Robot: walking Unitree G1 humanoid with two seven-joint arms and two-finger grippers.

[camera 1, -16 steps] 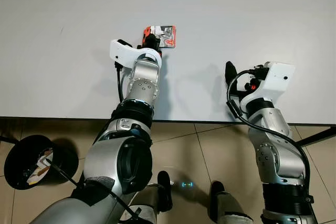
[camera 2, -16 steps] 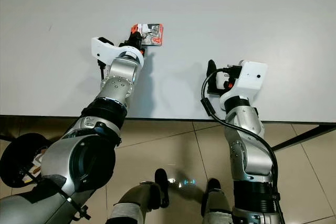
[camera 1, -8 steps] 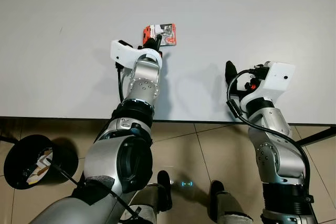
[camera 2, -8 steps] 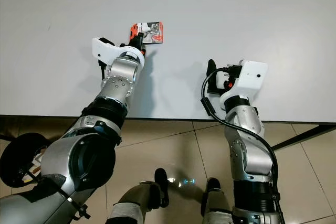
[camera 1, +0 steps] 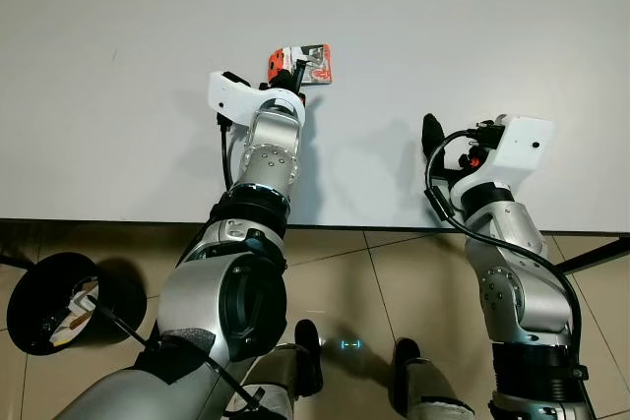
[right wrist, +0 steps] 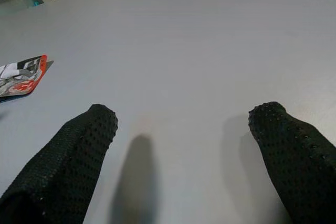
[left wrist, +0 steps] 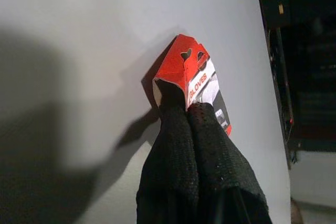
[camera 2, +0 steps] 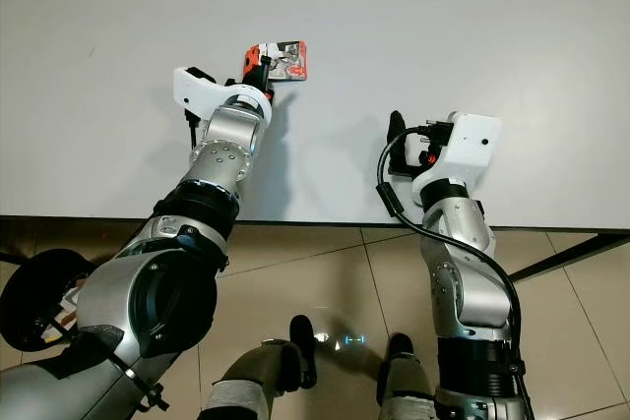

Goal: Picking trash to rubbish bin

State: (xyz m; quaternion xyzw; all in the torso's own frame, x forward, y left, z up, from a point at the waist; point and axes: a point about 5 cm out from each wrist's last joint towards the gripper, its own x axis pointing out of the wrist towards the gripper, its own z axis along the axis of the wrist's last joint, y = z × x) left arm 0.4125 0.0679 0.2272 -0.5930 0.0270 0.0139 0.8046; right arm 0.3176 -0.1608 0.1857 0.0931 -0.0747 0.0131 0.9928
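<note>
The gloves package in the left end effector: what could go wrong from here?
1. The left end effector pinches only one edge of the gloves package, so it may slip while carried.
2. The rubbish bin stands on the floor beside the robot's left, below the table; a drop on the way could miss it.

Silver arms, white wrist boxes, blk cables.

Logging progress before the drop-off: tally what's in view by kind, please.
Trash packet (red glove card), pinched by left gripper: 1
Rubbish bin, black, on the floor: 1
Grippers, including right gripper: 2
Total: 4
</note>
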